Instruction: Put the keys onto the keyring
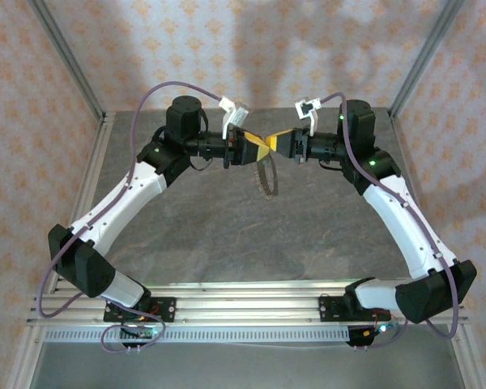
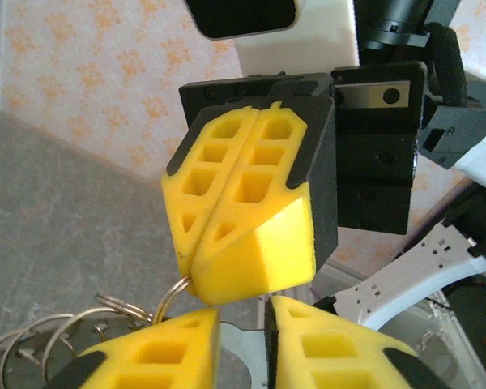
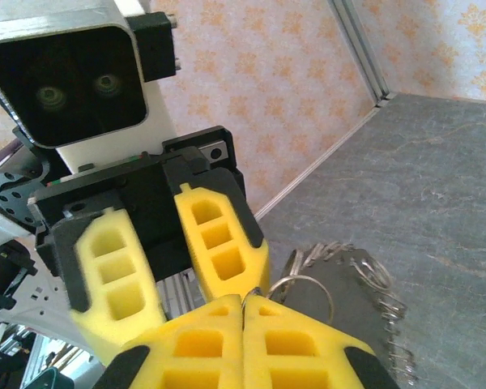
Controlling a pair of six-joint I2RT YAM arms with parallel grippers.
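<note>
Right gripper (image 3: pixel 245 301) was clamped shut on the keyring (image 1: pixel 266 175), which hung at 6 o'clock below it. Left gripper (image 2: pixel 266 314) stood part open, holding nothing. Table (image 1: pixel 227 243) edges were well clear.

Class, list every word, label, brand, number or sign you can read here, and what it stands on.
None. Nothing legible on the yellow-padded left end effector, the yellow-padded right end effector, the thin grey metal keyring, the orange-patterned wallpaper or the grey stone-look table.
</note>
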